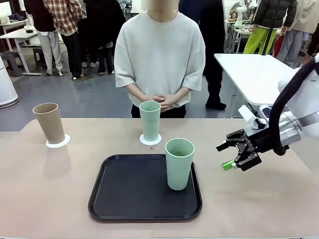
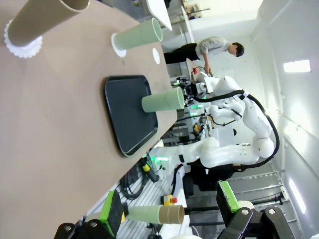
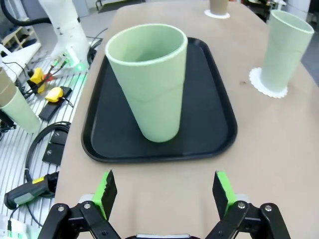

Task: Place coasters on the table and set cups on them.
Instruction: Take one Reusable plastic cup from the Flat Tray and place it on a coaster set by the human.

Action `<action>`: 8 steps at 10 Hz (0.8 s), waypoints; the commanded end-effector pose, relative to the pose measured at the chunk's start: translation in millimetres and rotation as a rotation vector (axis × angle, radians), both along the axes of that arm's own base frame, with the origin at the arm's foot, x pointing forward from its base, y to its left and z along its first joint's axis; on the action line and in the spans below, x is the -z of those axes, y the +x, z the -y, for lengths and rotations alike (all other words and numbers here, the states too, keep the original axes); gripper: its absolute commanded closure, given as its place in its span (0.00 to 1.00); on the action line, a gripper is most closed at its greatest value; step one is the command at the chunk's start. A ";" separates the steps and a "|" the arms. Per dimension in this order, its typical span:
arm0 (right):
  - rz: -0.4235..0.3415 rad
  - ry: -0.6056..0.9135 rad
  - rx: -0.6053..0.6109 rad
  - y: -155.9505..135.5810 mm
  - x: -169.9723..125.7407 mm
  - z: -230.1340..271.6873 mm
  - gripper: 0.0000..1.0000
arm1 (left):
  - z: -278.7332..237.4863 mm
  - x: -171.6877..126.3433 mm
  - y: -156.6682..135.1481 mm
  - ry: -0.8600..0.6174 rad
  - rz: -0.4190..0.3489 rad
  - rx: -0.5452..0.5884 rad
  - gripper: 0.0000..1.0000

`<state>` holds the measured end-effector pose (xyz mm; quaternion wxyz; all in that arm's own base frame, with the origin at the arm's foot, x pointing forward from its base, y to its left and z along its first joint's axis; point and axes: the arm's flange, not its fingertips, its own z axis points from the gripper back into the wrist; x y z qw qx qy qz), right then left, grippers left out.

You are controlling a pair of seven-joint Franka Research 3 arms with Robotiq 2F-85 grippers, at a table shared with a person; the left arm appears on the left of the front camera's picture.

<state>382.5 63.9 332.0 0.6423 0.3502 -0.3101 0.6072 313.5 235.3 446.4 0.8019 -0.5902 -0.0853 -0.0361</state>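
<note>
- Crowded room behind our beige-pink table [image 1: 279,199]; a person [image 1: 159,55] at its far side.
- We count three cups: tan cup [image 1: 49,122] and one green cup [image 1: 150,119] on two coasters [image 1: 58,143], other green cup [image 1: 179,163] on one black tray [image 1: 124,194].
- Left gripper [image 2: 168,201] and right gripper [image 1: 224,156] gape wide, empty.

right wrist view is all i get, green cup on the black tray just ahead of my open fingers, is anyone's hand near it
Observer: No. The person stands at the far side of the table, hands clasped together behind the far green cup.
Operator: and my other arm, carrying anything
Observer: No. The left gripper is open with nothing in it.
Operator: the one at the far end, i only see its base
Observer: The tan cup stands upright on its coaster, well apart from the tray.
</note>
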 end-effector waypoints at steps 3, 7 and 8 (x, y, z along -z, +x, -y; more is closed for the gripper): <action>-0.002 0.012 -0.013 -1.3 -2.3 -2.7 0.00 | -0.2 -1.5 -1.4 -0.016 0.013 -0.006 0.00; -0.002 0.012 -0.013 -1.3 -2.3 -2.7 0.00 | -0.2 -1.5 -1.4 -0.016 0.013 -0.006 0.00; -0.002 0.012 -0.013 -1.3 -2.3 -2.7 0.00 | -0.2 -1.5 -1.4 -0.016 0.013 -0.006 0.00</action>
